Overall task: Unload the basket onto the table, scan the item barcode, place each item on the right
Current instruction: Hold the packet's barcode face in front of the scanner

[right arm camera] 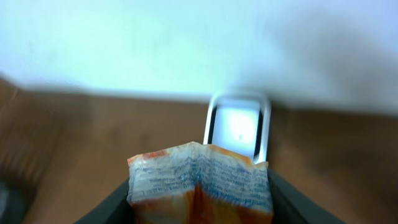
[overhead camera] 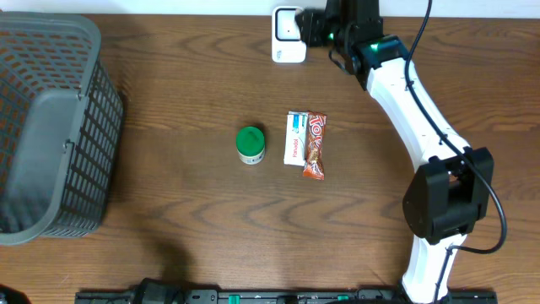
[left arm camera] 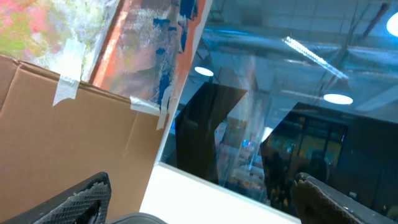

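right jaws — gripping packet (right arm camera: 199,177) | scanner (right arm camera: 238,127) just ahead, at table (right arm camera: 93,134) edge

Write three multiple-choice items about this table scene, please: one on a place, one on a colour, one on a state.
1. Where on the brown wooden table does the white plastic barcode scanner stand?
A. in the middle
B. at the far edge
C. at the near edge

2. What colour is the lid of the small round jar?
A. red
B. green
C. yellow

3. What is the right end effector doing?
A. hanging empty
B. gripping the jar
C. holding an orange-and-white crinkled snack packet

Answers:
1 B, the overhead view shows it at the top edge.
2 B, the lid is plainly green.
3 C, the right wrist view shows the packet between its fingers.
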Tool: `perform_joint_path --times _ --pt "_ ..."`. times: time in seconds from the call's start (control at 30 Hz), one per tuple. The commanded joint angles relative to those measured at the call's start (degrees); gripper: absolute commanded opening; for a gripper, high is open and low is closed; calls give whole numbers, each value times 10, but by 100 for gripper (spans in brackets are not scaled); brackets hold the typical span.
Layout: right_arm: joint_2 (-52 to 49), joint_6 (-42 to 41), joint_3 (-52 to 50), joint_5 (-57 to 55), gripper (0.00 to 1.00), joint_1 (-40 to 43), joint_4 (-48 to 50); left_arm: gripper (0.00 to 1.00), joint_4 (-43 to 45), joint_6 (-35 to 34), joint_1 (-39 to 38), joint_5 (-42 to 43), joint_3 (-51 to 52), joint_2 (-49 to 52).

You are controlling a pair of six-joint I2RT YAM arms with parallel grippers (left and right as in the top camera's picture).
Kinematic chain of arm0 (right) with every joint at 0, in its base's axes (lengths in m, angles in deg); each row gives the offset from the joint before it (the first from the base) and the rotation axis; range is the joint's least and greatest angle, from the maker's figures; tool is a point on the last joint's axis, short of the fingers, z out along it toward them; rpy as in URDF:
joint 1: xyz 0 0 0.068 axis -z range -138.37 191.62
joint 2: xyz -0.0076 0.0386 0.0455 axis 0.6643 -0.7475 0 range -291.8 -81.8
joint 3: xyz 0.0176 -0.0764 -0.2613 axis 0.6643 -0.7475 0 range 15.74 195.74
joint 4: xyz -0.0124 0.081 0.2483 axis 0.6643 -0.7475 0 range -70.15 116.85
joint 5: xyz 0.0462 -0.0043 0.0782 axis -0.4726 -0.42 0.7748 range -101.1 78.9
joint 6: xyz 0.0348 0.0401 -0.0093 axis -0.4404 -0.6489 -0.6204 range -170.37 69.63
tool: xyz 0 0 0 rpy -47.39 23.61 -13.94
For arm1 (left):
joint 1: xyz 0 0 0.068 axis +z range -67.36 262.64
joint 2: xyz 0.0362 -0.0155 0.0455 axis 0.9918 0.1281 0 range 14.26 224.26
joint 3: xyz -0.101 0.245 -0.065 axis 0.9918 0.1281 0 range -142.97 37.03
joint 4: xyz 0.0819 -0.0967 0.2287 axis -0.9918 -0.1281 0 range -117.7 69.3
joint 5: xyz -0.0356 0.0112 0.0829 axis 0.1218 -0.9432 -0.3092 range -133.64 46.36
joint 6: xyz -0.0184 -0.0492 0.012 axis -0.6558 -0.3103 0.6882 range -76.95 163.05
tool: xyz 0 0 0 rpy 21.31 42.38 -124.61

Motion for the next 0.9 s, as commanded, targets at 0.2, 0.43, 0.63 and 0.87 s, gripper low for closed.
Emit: perform_joint_path --times 0.2,0.43,0.63,0.87 --pt "-101 18 10 -78 50 -12 148 93 -10 -5 2 2 11 -5" --pt "-170 3 12 -94 50 -17 187 93 -8 -5 2 18 26 -5" --pt "-172 3 19 -104 51 -19 200 93 -9 -5 2 22 26 -7" --pt "-172 1 24 -120 53 -28 236 93 -8 -5 2 28 33 -7"
